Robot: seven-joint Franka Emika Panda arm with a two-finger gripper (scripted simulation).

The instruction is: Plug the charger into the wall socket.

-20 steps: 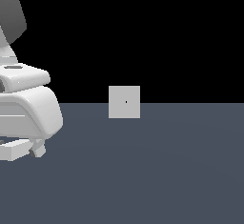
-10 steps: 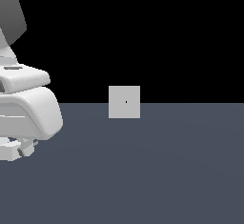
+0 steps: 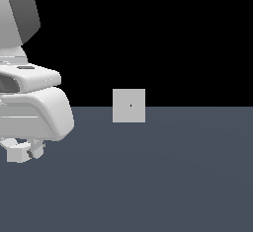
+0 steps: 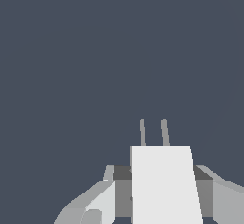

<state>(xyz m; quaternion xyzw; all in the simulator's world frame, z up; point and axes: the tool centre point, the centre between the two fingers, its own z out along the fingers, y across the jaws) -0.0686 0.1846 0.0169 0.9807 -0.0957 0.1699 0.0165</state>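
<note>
1. A flat, matte slate-blue tabletop fills the lower half of the exterior view, and behind it the room is plain black with no walls or fittings to make out.
2. A flat pale grey upright square wall socket stands at the far edge of that surface, near the middle of the exterior view, with a tiny dark hole at its centre.
3. The bulky white robot arm crowds the exterior view's left side, hanging low above the tabletop.
4. Beneath it sits the grey two-fingered end effector, well apart from the socket and off to its left in the exterior view.
5. A small off-white rectangular charger is pinched between the fingers, which press against its two sides.
6. Two thin grey prongs stick out of the charger's far end, over bare tabletop in the wrist view.
7. From the exterior view the charger shows only as a pale block at the end effector, just above the surface; I cannot tell whether it touches.
</note>
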